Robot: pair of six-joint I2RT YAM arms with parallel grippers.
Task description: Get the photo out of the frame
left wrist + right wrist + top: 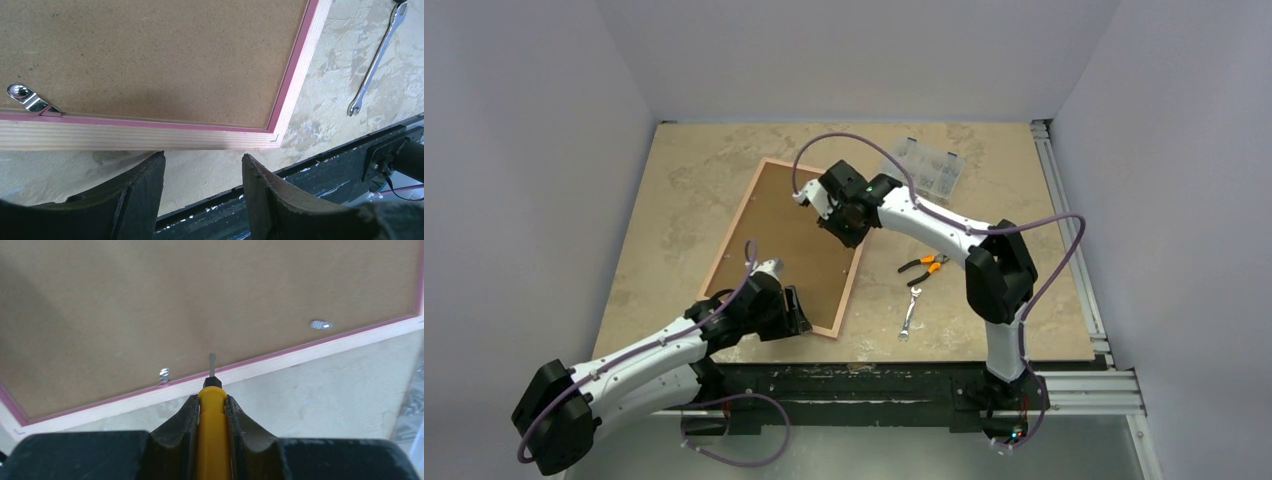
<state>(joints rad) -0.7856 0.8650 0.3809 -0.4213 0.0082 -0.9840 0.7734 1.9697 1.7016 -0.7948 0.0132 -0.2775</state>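
Note:
The pink-and-wood frame (725, 248) lies face down on the table, showing the brown backing board (782, 235). The photo's printed side is hidden under the board. My right gripper (826, 208) hangs over the frame's right rail and is shut on a yellow-handled screwdriver (214, 430). The screwdriver's blade tip (212, 361) points over the rail (280, 362) between two metal clips (164, 374) (320, 324). My left gripper (796, 308) is open and empty. In the left wrist view it (204, 160) sits just short of the near rail (125, 139), beside the corner. Another clip (27, 98) shows there.
A silver wrench (910, 312) and orange-handled pliers (924, 268) lie right of the frame. The wrench also shows in the left wrist view (377, 57). A clear plastic parts box (924, 168) stands at the back right. The table's black front edge (325, 160) is close behind my left gripper.

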